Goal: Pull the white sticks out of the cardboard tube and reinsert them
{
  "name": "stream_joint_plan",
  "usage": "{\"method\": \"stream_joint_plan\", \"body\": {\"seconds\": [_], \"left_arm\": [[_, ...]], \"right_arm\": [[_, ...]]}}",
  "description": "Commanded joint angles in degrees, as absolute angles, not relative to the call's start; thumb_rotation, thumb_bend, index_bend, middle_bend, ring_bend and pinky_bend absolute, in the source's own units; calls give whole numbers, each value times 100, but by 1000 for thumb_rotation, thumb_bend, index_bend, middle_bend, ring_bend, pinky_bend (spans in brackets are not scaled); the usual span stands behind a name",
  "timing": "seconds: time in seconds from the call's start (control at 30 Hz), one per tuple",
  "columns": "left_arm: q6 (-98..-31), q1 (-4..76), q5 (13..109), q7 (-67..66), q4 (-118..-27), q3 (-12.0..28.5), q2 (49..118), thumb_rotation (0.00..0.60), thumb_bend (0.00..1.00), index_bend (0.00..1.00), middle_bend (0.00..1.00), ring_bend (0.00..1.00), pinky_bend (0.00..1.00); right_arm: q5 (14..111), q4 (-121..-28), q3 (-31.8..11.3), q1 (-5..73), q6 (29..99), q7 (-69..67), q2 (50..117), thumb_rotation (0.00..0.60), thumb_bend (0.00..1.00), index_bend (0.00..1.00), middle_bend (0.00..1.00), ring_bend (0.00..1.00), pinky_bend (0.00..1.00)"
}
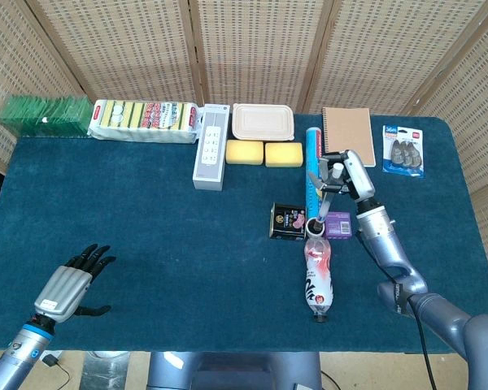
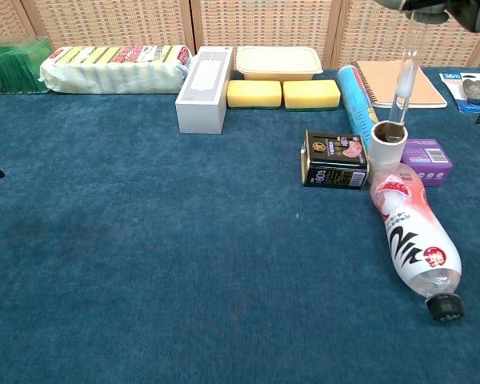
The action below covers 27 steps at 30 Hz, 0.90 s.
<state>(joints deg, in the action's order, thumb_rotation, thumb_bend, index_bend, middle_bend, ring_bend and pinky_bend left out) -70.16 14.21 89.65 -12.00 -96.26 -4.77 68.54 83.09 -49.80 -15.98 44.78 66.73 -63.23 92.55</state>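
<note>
Right of centre frame: white stick [image 2: 403,88] pinched at top by right robot hand [image 1: 338,175], lower end seen at mouth of upright cardboard tube [image 2: 388,147] on blue worktop [image 2: 144,240]. Whether tip is inside rim cannot be told. Stick best kept vertical, centred over opening, lowered slowly; tube easily toppled. Left robot hand [image 1: 63,288], lower left, held empty, fingers spread.

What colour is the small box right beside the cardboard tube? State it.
Purple, with pale print on its top. The small box shows best in the chest view, touching the cardboard tube.
</note>
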Motion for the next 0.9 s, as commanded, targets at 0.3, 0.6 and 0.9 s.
{"method": "stream_joint_plan", "body": {"seconds": [0.3,0.6,0.9], "left_arm": [[-7057,1407,8994,-1098,-9564,-497,6842,461,113,152,84,31,237],[-7078,1408,9034,-1007,-9507,-511,6831,463,113,152,85,31,237],[-7074,1408,9067,-953,-9463,-536,6844,459,113,152,84,31,237]], "right_arm": [[8334,-4879,-1556,4420,6860,-6403,9356,600,356,788,959,1000,1000],[8346,-4972,-1529,4382,6955,-6285,9340,600,355,789,940,1000,1000],[8340,-5049,-1484,4298,7010,-6254,9319,600,354,787,928,1000,1000]]}}
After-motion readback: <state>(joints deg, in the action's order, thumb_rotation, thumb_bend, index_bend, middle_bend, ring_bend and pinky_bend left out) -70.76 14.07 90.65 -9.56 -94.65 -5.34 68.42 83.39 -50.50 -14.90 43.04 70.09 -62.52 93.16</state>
